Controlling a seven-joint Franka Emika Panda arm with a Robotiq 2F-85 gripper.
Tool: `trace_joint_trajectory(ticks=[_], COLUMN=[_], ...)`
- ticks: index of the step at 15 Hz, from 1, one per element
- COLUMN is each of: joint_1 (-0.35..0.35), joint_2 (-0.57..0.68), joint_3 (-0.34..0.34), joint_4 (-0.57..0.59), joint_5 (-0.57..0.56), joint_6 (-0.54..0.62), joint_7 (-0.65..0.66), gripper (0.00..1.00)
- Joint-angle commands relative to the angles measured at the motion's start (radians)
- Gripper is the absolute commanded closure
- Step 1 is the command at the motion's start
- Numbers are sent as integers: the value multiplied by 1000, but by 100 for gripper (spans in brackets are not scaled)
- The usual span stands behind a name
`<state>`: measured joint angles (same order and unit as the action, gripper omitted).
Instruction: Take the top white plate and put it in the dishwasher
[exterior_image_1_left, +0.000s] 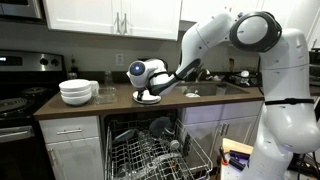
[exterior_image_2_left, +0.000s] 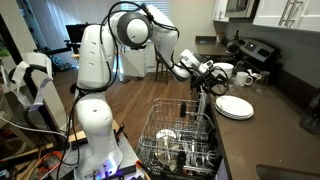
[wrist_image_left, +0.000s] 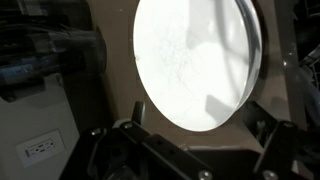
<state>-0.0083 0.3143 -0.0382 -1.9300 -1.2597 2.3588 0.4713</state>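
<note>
We are holding the pincer (wrist_image_left: 200, 140) with its jaws spread wide and nothing gripped. The top white plate (wrist_image_left: 195, 60) is lying directly beneath it on the counter (exterior_image_1_left: 210, 97). We are judging that one finger should slide under the rim while the other presses from above, lifting only this plate. The dishwasher (exterior_image_1_left: 150, 150) is standing open below the pincer. We cannot tell how many plates are stacked, whether the fingertips are touching the rim, or which slots of the rack (exterior_image_2_left: 180, 135) are free

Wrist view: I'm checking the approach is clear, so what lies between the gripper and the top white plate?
Nothing: the open gripper faces the top white plate directly, and the stretch is bare in the wrist view.
</note>
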Motion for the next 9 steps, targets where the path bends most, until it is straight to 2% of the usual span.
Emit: trace_joint_trajectory(ticks=[1, 8, 9], joint_1=[-6, -7, -7], joint_2=[-3, 24, 27], joint_3=[3, -10, -12], joint_4=[-10, -19, -18], joint_5=[49, 38, 36], joint_6=[-2, -6, -7], joint_7=[-51, -52, -52], gripper=[0, 0, 17])
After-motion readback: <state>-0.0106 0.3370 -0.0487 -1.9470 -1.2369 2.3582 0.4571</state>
